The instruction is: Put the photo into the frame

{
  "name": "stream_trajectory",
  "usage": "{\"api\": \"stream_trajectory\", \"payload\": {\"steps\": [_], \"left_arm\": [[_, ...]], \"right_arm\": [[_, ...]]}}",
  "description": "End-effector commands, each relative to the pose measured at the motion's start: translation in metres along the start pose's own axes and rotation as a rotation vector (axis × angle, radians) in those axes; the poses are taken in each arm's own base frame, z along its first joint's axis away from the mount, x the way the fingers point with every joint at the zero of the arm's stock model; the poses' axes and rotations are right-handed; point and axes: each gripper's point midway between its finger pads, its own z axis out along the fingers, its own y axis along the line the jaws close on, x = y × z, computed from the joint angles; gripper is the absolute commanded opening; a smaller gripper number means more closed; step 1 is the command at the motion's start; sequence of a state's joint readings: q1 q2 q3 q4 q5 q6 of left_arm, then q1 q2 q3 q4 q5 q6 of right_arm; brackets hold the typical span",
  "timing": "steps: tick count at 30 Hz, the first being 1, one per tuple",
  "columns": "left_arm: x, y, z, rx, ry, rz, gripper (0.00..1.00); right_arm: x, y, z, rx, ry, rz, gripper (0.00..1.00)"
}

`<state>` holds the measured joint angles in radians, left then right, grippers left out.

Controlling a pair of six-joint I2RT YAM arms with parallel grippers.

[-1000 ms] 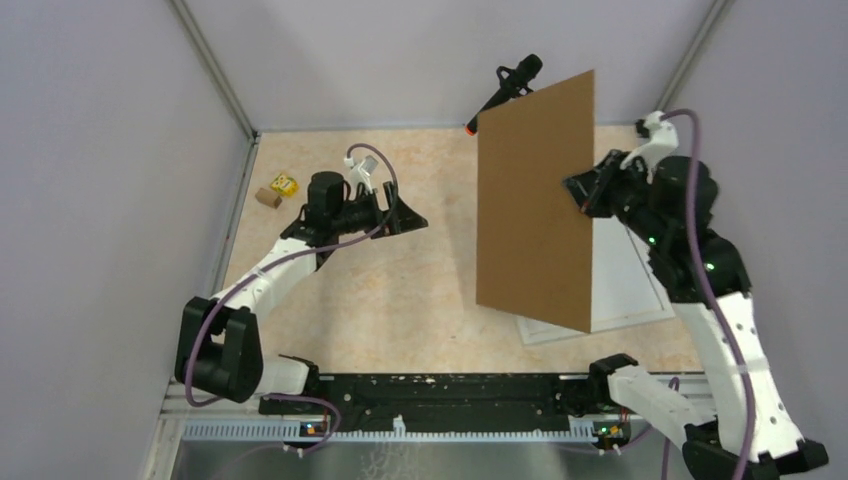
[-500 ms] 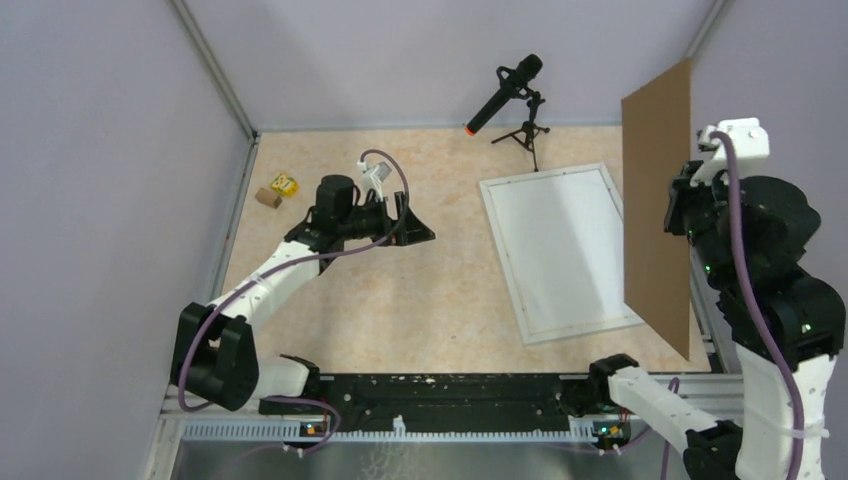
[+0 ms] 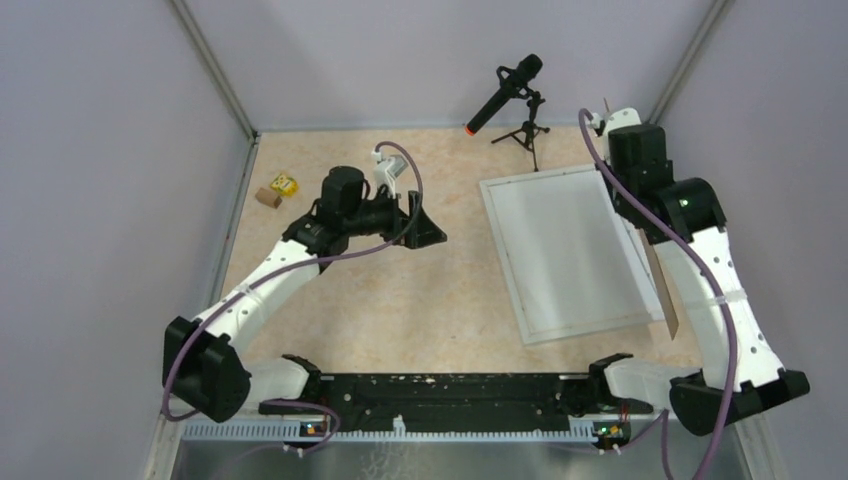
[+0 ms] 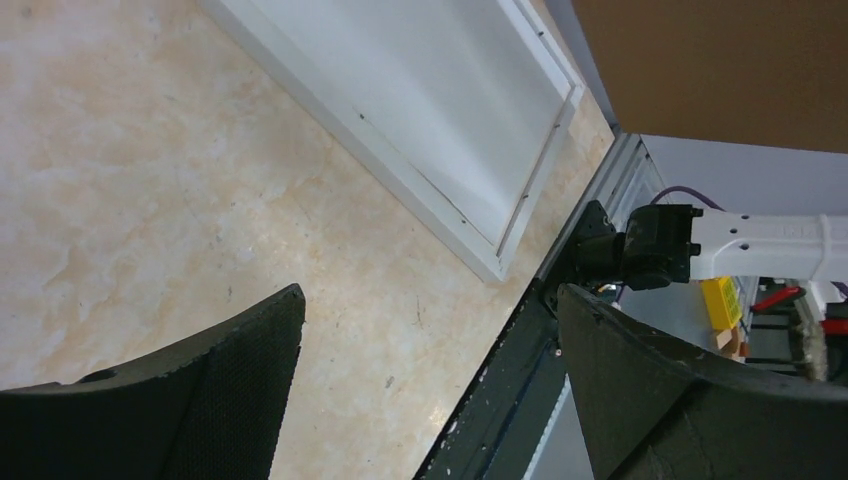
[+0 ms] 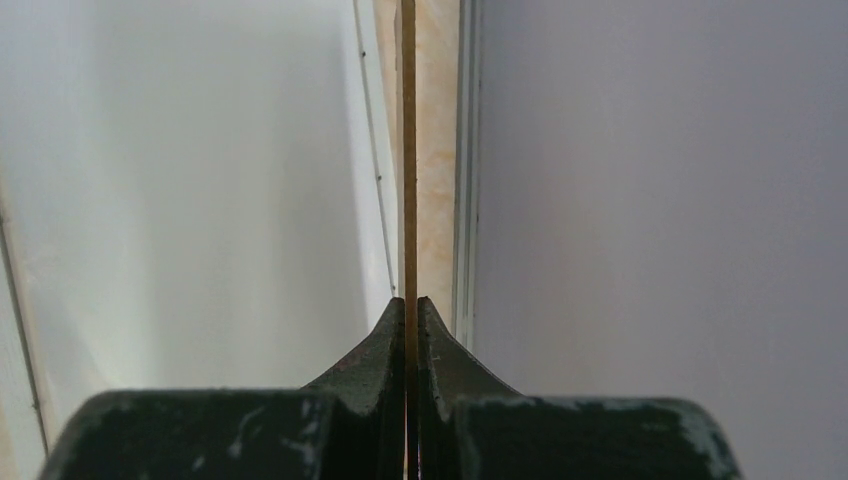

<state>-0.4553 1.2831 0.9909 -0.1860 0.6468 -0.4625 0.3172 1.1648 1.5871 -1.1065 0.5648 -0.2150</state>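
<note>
Brown board (image 5: 407, 150) edge-on, largely hidden behind right arm (image 3: 705, 265), pinched in right gripper (image 5: 411, 308); left gripper (image 4: 430, 295) wide.

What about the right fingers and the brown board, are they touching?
Touching. The right wrist view shows both right fingers pressed flat against the edge-on brown board, no gap.

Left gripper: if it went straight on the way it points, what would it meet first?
Likely the frame, at its left edge. The open left gripper points toward it across bare table, though its height is unclear.
</note>
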Motion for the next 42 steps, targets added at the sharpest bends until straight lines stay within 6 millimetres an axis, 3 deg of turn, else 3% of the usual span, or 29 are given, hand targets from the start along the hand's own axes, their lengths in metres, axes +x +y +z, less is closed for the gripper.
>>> {"api": "stream_trajectory", "payload": {"steps": [1, 4, 9, 23, 34, 42], "left_arm": [[-0.032, -0.039, -0.025, 0.012, -0.088, 0.169, 0.99], [-0.034, -0.026, -0.028, -0.072, -0.123, 0.23, 0.99], [-0.014, -0.006, -0.022, -0.116, -0.084, 0.235, 0.99], [-0.002, -0.011, -0.019, -0.117, -0.045, 0.263, 0.98], [0.0, -0.011, -0.016, -0.122, -0.029, 0.258, 0.98], [0.002, -0.009, -0.015, -0.127, -0.018, 0.256, 0.98]], "right_arm": [[-0.019, -0.006, 0.003, 0.087, -0.045, -0.007, 0.0], [-0.022, 0.004, 0.014, 0.111, -0.001, -0.062, 0.0], [-0.029, 0.023, 0.032, 0.126, 0.073, -0.144, 0.0], [-0.033, 0.068, 0.076, 0.146, 0.08, -0.233, 0.0], [-0.034, 0.088, 0.1, 0.14, 0.086, -0.279, 0.0], [-0.034, 0.093, 0.111, 0.171, 0.092, -0.303, 0.0]]}}
